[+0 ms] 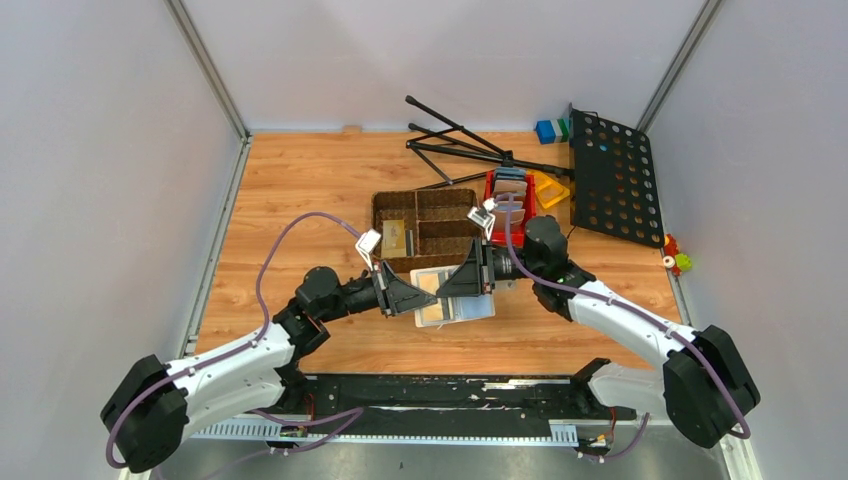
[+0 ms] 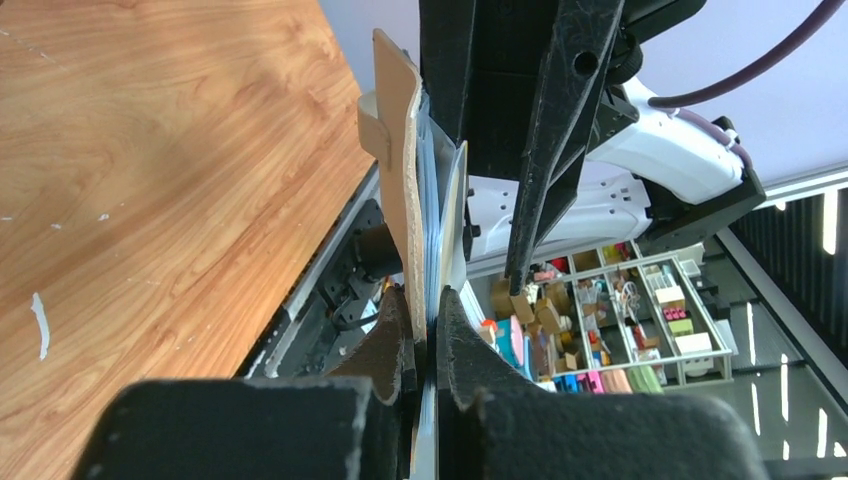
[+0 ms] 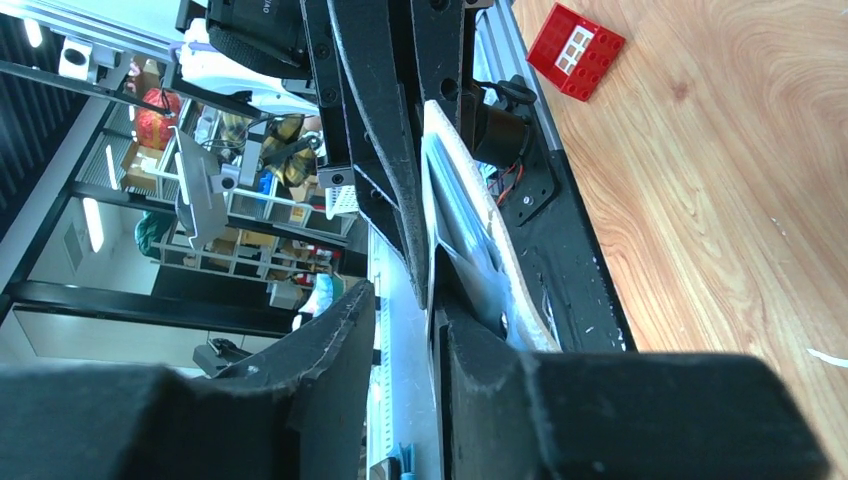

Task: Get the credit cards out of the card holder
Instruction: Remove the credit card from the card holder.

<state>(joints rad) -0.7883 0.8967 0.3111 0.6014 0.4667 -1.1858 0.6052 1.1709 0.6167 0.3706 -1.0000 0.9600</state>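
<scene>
Basket behind card holder, left jaws clamped on it, right jaws parted.

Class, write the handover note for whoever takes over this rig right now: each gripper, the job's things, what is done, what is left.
Left gripper: fingers shut on the edge of the beige folding card holder, held up between the arms.
Right gripper: fingers open, the holder's opposite edge against one of them.
Done: one tan flat card seems to lie in the brown woven basket.
Left: whether cards remain inside cannot be told; check the pockets, pull out any.
</scene>
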